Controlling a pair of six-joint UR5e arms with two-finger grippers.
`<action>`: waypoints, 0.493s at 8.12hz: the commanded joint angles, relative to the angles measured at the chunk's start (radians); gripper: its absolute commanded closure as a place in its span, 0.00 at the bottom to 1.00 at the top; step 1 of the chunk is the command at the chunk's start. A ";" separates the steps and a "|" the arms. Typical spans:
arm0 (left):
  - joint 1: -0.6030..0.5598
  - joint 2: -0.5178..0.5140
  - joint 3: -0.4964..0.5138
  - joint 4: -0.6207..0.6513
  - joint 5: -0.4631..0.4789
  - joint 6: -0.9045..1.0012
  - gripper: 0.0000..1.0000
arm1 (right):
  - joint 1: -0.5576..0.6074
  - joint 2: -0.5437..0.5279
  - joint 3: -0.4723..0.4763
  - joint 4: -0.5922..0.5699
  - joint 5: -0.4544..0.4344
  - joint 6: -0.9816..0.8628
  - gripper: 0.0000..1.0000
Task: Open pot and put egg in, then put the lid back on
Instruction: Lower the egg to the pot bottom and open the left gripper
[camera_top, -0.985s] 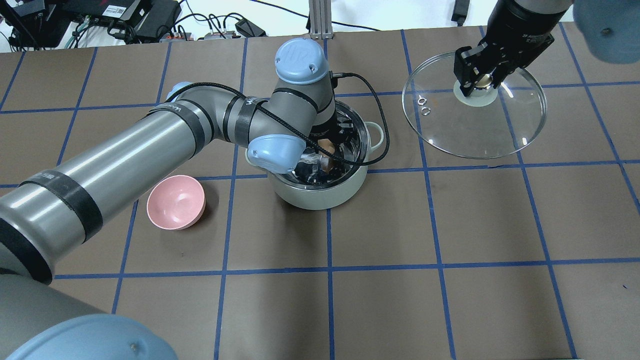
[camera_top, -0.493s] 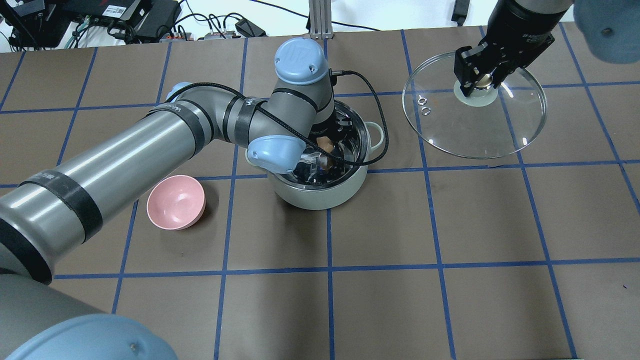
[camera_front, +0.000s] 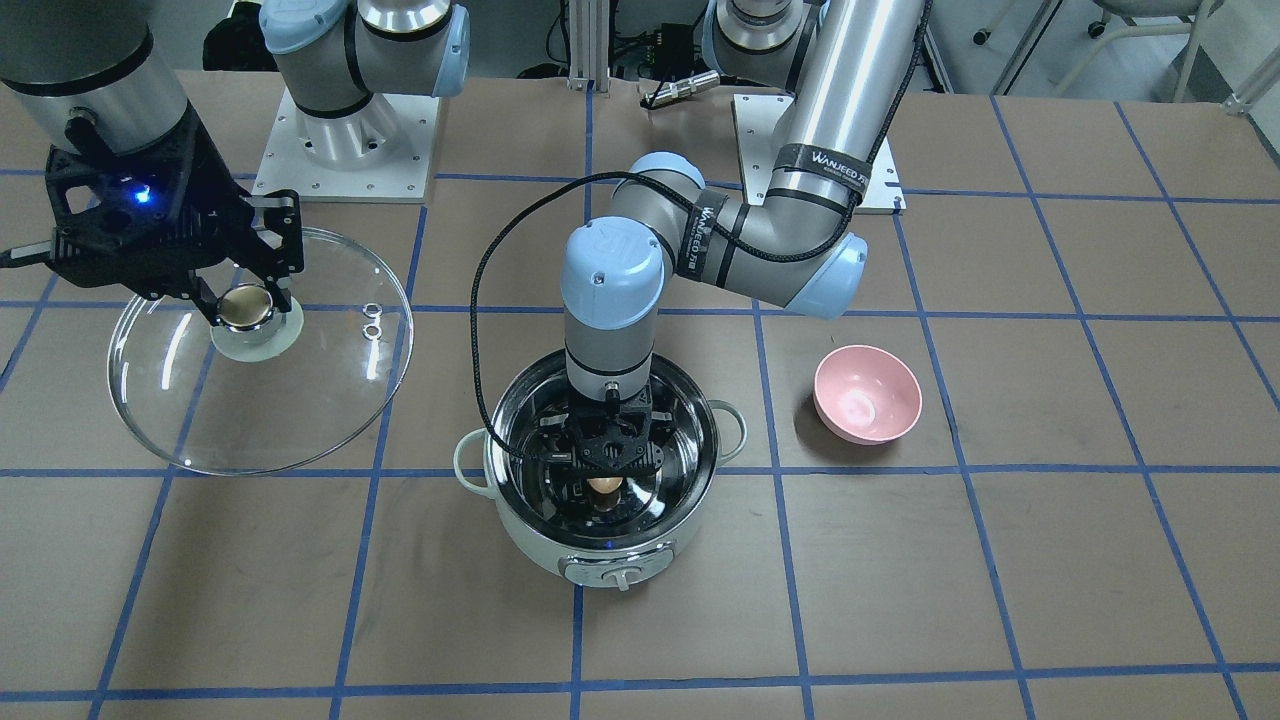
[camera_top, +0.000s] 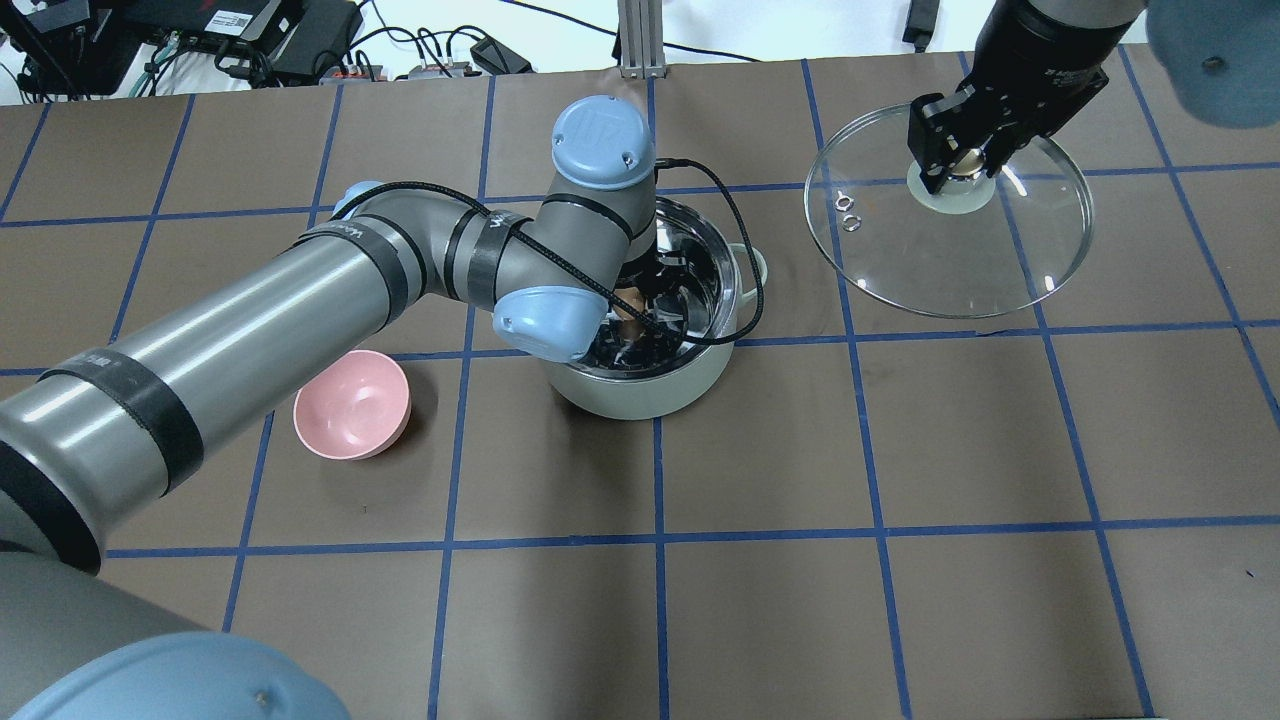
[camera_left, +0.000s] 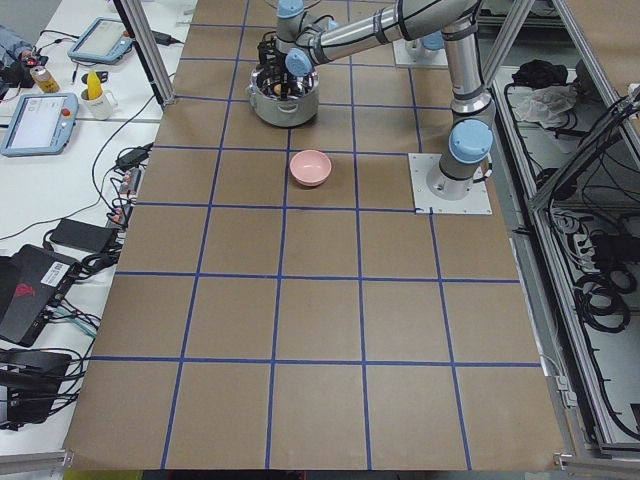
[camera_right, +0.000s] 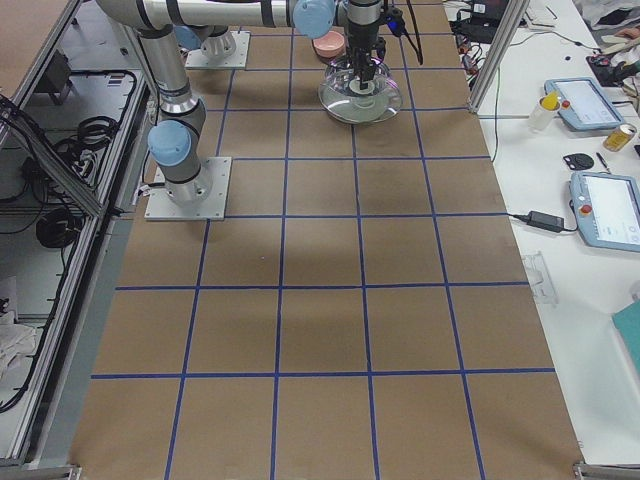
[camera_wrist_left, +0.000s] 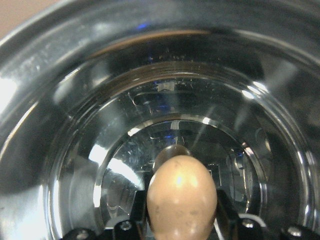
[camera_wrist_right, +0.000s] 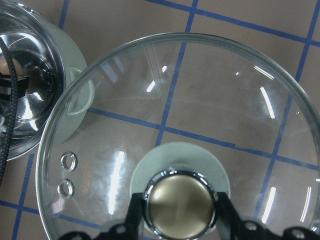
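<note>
the left hand (camera_front: 604, 478) is down inside the pot (camera_top: 640, 392), its two fingers pinching the egg (camera_wrist_left: 181, 196) from either side. in the left wrist view only the finger stubs show, cut off at the 6 o'clock edge, with the egg standing upright between them over the shiny steel bowl. whether the egg touches the bowl's floor cannot be made out. from overhead the left wrist covers most of the hand and only a sliver of egg peeks out beside it.

the right hand (camera_front: 247, 305) is closed on the knob (camera_wrist_right: 180, 204) of the lid (camera_top: 950, 262), one finger pressed to each side. the glass hangs about level, clear of the table (camera_top: 900, 450). in the right wrist view the lid's edge runs out of frame at 3 and 6 o'clock.

seen from overhead, the lid sits at about 2 o'clock from the pot, well apart from it. a pink bowl (camera_top: 352, 403) rests on the table at about 8 o'clock from the pot, partly under the left arm.
</note>
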 joint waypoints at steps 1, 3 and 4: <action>0.000 -0.005 -0.003 0.009 0.005 -0.001 0.91 | 0.000 0.000 0.005 -0.002 0.000 0.001 1.00; 0.000 -0.020 -0.003 0.009 0.001 -0.002 0.91 | 0.000 0.000 0.005 -0.002 0.000 -0.001 1.00; 0.000 -0.020 -0.003 0.009 0.000 0.000 0.91 | 0.000 0.000 0.005 -0.002 0.000 -0.001 1.00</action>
